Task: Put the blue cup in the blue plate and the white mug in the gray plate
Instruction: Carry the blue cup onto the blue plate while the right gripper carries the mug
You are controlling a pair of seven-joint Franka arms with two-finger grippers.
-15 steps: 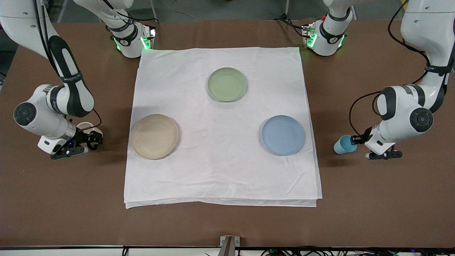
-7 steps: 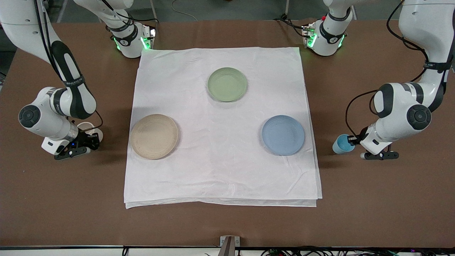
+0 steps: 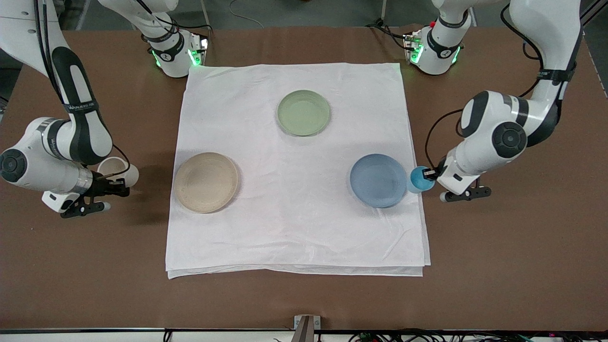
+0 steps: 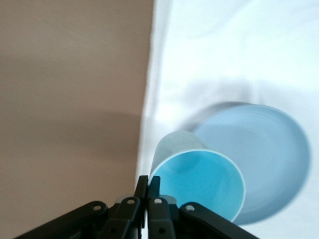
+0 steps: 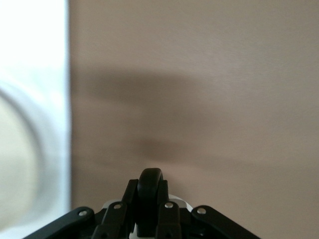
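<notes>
My left gripper [image 3: 430, 174] is shut on the rim of the blue cup [image 3: 419, 179] and holds it in the air over the cloth's edge, just beside the blue plate [image 3: 378, 180]. In the left wrist view the cup [image 4: 199, 172] hangs tilted with the plate [image 4: 271, 149] under it, and the gripper [image 4: 148, 186] pinches the rim. My right gripper [image 3: 111, 183] is shut on the dark handle [image 5: 150, 184] of the white mug [image 3: 116, 170], lifted over bare table beside the gray plate [image 3: 205, 182]. The plate's edge [image 5: 15, 164] shows in the right wrist view.
A white cloth [image 3: 294, 228] covers the table's middle and bears all three plates. A sage-green plate [image 3: 304, 112] lies farther from the front camera, between the two bases. Brown table [image 3: 513, 247] surrounds the cloth.
My left gripper has lifted the blue cup and carried it from the bare table to the blue plate's edge. My right gripper has raised the white mug slightly off the table.
</notes>
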